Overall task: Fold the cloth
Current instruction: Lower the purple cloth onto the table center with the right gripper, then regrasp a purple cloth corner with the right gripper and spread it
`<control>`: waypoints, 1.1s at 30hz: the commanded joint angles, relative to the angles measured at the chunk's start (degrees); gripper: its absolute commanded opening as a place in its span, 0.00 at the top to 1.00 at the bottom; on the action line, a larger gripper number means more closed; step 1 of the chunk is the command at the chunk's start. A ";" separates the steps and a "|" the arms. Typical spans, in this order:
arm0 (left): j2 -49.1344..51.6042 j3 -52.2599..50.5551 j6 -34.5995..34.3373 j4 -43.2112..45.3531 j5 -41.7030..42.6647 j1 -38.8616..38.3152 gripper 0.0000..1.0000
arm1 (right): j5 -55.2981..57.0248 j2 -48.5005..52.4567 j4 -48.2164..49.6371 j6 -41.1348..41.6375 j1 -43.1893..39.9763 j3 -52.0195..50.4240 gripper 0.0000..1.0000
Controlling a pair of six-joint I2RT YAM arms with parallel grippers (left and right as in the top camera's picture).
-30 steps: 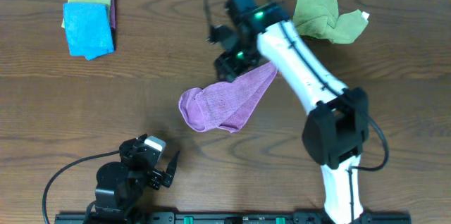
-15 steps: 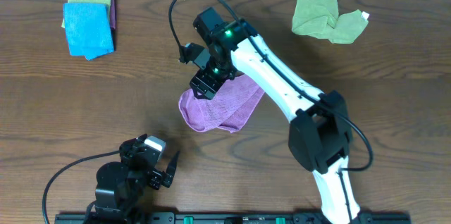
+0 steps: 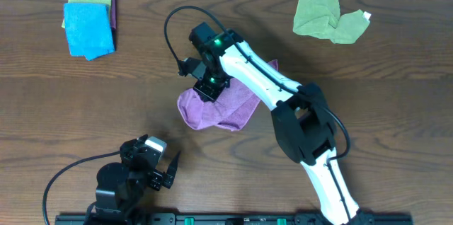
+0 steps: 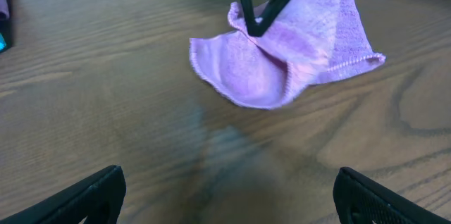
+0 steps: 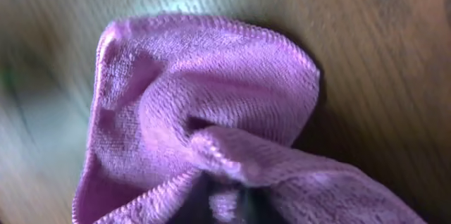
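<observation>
The purple cloth lies bunched in loose folds on the wooden table, near the middle. My right gripper presses down at the cloth's upper left part and is shut on a pinched fold of it. In the right wrist view the cloth fills the lower middle of the frame, and its fabric is gathered between the dark jaws at the bottom edge. My left gripper rests at the front left, open and apart from the cloth. Its view shows the cloth ahead and bare wood between its fingers.
A crumpled light-green cloth lies at the back right. A stack of folded cloths with a bright blue one on top sits at the back left. The right arm's black cable loops above the gripper.
My right gripper has moved left and toward the front over the cloth, and its jaws have shut on a fold. The cloth's right corner has stayed in place. The left arm has stayed still.
</observation>
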 commanded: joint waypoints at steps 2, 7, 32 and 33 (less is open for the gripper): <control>-0.37 -0.52 -0.46 0.11 0.00 -0.17 0.05 | 0.00 -0.26 0.28 2.80 0.31 0.68 0.99; -0.37 -0.52 -0.46 0.11 -0.02 -0.17 0.05 | 1.51 -0.81 0.13 6.49 0.31 5.95 0.99; -0.37 -0.52 -0.46 0.11 0.00 -0.17 0.05 | 46.51 -0.85 4.15 46.16 -16.87 19.17 0.98; -0.37 -0.52 -0.46 0.11 0.00 -0.17 0.05 | 45.99 -0.85 4.37 45.40 -17.11 19.21 0.98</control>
